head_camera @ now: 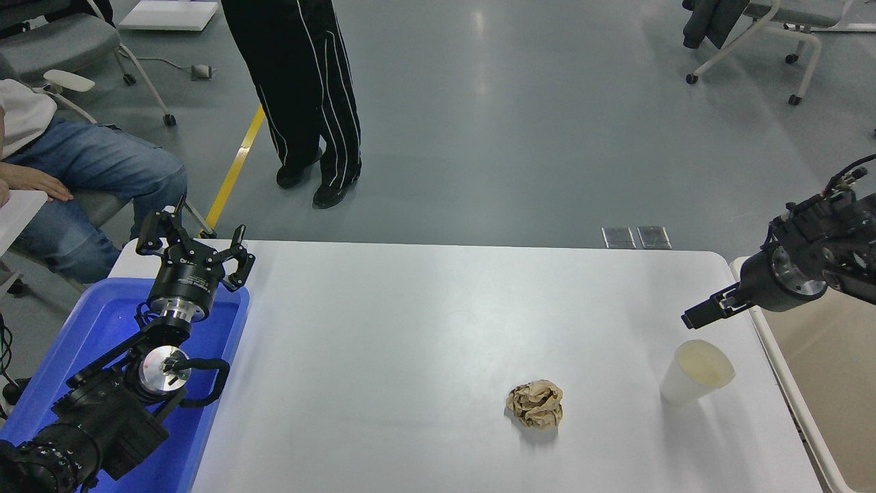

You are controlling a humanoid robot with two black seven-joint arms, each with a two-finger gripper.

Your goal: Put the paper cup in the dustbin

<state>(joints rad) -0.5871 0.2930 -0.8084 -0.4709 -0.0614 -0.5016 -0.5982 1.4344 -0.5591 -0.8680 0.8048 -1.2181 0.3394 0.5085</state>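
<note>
The paper cup [694,375] is small and white with a cream inside. It stands upright near the table's right edge. The beige dustbin [831,370] sits just right of the table, partly cut off by the picture's edge. My right gripper [692,318] comes in from the right edge and points left and down, its tip just beyond the cup's far rim and not touching it. I see it edge-on, empty, with only one finger showing. My left gripper [193,248] is parked at the lower left, open and empty.
A crumpled brown paper ball [536,404] lies on the white table [424,329] left of the cup. A bright blue bin [102,322] sits under the left arm. One person stands beyond the table's far side [304,82], another sits at the far left [82,171].
</note>
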